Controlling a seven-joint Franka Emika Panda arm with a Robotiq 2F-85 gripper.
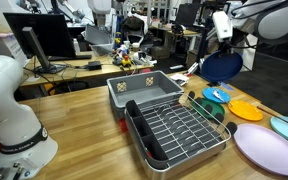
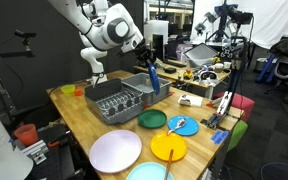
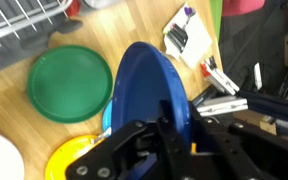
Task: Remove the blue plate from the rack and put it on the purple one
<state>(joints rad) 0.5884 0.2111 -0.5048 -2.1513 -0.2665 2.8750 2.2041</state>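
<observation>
One round, glossy royal-blue plate (image 1: pixel 221 67) hangs edge-up, clamped in the gripper (image 3: pixel 169 128), far right of one silver wire rack (image 1: pixel 179 130). One large lavender plate (image 1: pixel 267 148) lies near right on the wooden counter (image 1: pixel 84 110). Apparently four smaller plates lie between.

The wooden table (image 2: pixel 74 112) is carrying the wire rack (image 2: pixel 106 100), with a grey tub (image 2: pixel 139 87) sitting just beside it, both resting directly on the boards. Toward the near end in an exterior view, the lavender plate (image 2: pixel 116 151) is lying flat, and a green plate (image 2: pixel 152 119), a yellow plate (image 2: pixel 168 148), a small teal plate (image 2: pixel 181 125) and a pale teal plate (image 2: pixel 149 172) are lying near it. A small orange cup (image 2: pixel 67 90) is standing by the far corner.
</observation>
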